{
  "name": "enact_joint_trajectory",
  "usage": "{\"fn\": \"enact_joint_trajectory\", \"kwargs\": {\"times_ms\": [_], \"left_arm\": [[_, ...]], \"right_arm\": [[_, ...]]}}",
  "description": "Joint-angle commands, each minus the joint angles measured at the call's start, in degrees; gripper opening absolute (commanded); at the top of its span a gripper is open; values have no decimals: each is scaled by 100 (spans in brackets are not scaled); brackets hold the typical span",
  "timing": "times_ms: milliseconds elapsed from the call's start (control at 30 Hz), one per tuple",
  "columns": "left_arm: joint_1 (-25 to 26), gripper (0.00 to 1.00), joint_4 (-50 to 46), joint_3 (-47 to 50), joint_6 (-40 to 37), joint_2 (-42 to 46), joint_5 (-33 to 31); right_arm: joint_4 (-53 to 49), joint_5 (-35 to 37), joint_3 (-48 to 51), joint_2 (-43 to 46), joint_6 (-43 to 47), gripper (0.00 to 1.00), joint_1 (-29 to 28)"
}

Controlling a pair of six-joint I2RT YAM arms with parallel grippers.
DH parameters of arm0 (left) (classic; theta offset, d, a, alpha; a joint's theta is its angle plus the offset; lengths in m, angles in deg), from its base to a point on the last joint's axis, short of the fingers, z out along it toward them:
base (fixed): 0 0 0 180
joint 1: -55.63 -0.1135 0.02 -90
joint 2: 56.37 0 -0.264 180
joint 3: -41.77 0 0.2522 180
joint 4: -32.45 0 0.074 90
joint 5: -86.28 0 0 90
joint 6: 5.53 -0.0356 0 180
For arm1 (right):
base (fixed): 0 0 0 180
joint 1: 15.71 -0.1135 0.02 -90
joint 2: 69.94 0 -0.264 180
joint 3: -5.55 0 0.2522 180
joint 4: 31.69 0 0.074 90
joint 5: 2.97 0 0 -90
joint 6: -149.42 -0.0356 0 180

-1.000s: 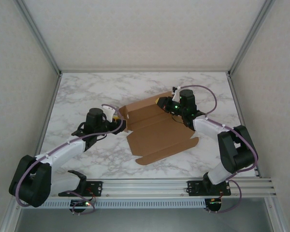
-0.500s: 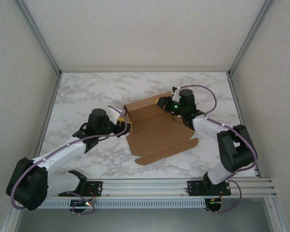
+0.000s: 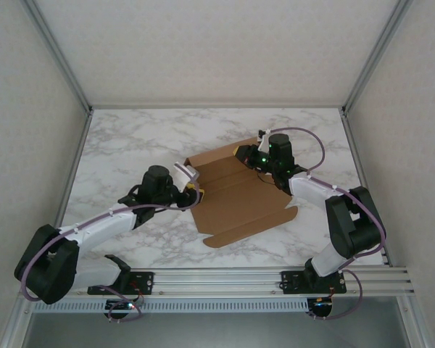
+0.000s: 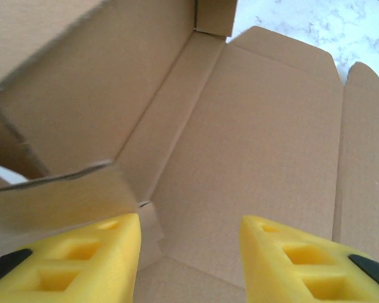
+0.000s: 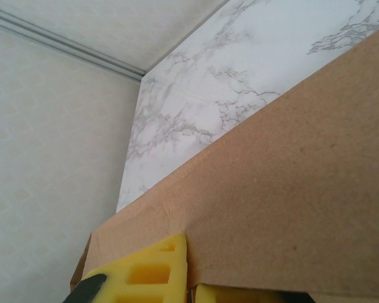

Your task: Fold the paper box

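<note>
paper box (image 4: 252, 145) cropped at frame edges, near flap (image 4: 57, 196) blurred, right claw (image 5: 191, 287) cut off below

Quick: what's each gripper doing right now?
Left gripper: open, jaws apart over the paper box, holding nothing.
Right gripper: closed, pinching the paper box's raised far panel.

1. Your box (image 3: 235, 196) is plain brown cardboard all over.
2. The table (image 3: 130, 145) you work on is white marble with grey veins.
3. Your left fingers (image 4: 82, 259) are bright yellow with black bases, and so is the right finger (image 5: 145, 271).
4. Your arms (image 3: 94, 228) are white and black, with purple cables (image 3: 312, 135).
5. You have a green light (image 3: 264, 158) on the right wrist.
6. The walls (image 3: 203, 43) are off-white and finely speckled.
</note>
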Motion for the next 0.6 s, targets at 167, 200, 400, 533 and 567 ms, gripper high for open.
{"fn": "enact_joint_trajectory", "kwargs": {"times_ms": [167,200,400,533,567], "left_arm": [[221,44,193,-96,-102,179,-352],[228,44,179,-55,-53,275,-356],[399,47,-161,-16,197,1220,-80],[399,49,-148,23,476,2138,276],[397,50,-116,44,553,2374,214]], "right_arm": [[-453,161,19,-131,197,6,-19],[-477,172,39,-123,226,6,-18],[-584,328,111,-21,330,6,-21],[-629,396,93,36,317,6,-16],[-633,406,84,45,311,6,-21]]}}
